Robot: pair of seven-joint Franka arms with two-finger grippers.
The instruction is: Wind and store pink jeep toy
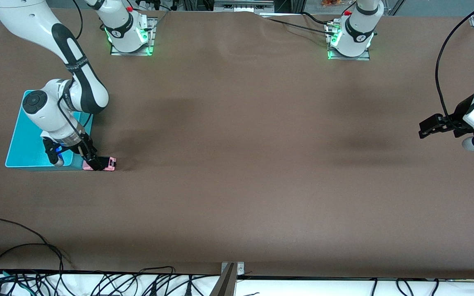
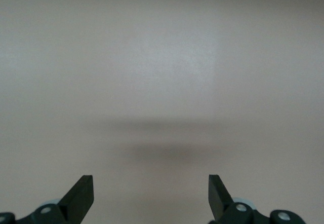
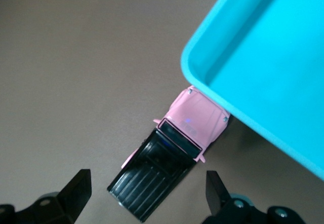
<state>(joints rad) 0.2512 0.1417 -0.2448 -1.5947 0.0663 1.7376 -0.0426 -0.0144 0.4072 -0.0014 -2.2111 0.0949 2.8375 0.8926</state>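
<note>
Fingers of the right gripper stand spread wide and hold nothing, one on each side of the black roof at the rear of the pink jeep toy, with open gaps between their tips and the toy. It sits on the brown table, its pink nose pressed against or just under the rounded corner of the teal bin; I cannot tell whether the two actually touch. From the front camera the toy lies at the bin's corner nearer that camera, toward the right arm's end of the table, with the right arm reaching down over the bin. The left gripper hangs over bare table toward the left arm's end, its fingers likewise parted and empty; that arm waits. Judging from this, the pickup is the step in hand and nothing has been wound or stored. The toy lies at an angle to the fingers, so closing on it askew could twist it or let it roll away on its wheels. A descent drifting toward the bin could also land a finger on the rim and shove the bin or wedge the toy under it.
</note>
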